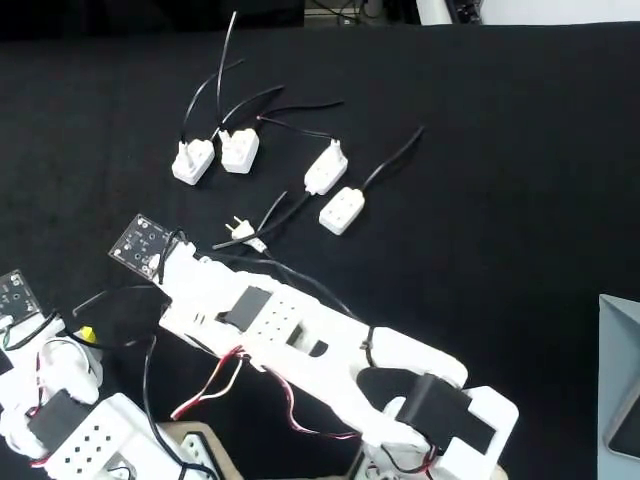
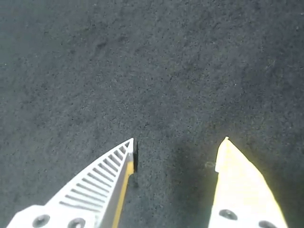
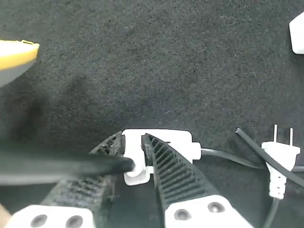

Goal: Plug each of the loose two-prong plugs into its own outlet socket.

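Several white outlet sockets with black cables lie at the far side of the black cloth: two together (image 1: 193,160) (image 1: 240,150), two more to their right (image 1: 326,167) (image 1: 341,210). A loose two-prong plug (image 1: 237,226) (image 3: 280,159) lies in front of them, prongs pointing away. My right gripper (image 3: 133,140) is shut on a white cabled piece (image 3: 166,140); I cannot tell if it is a socket or a plug. My left gripper (image 2: 178,142) is open over bare cloth, nothing between its fingers. Its yellow finger (image 3: 19,52) appears near the right gripper.
The right arm (image 1: 300,330) stretches diagonally across the near table, covering its own gripper from above. The left arm (image 1: 60,400) sits at the near left corner. A grey object (image 1: 620,380) stands at the right edge. Red and white wires (image 1: 215,380) hang beneath the arm.
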`<state>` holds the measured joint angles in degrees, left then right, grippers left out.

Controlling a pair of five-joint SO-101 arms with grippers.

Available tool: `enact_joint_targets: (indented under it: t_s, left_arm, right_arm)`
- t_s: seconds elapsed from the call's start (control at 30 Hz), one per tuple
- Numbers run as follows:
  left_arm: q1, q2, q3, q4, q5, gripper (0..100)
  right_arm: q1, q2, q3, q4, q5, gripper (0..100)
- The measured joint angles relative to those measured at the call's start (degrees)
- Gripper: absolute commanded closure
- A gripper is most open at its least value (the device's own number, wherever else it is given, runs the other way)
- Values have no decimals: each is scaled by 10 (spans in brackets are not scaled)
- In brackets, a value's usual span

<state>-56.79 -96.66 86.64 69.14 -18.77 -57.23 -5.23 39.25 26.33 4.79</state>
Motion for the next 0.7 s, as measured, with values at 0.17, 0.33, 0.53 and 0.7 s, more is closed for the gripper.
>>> enact_joint_targets:
  t_s: [0.17,0.33,0.53,0.7]
  left_arm:
    - [0,0,0,0,0,725]
    - [0,0,0,0,0,725]
    - [0,0,0,0,0,725]
    - [0,0,0,0,0,725]
  right_arm:
    - [-1,3,30,-72,0,987]
    - [-7,33,41,-121,0,987]
    - [-7,34,41,-122,0,987]
    - [-7,14,41,-84,0,987]
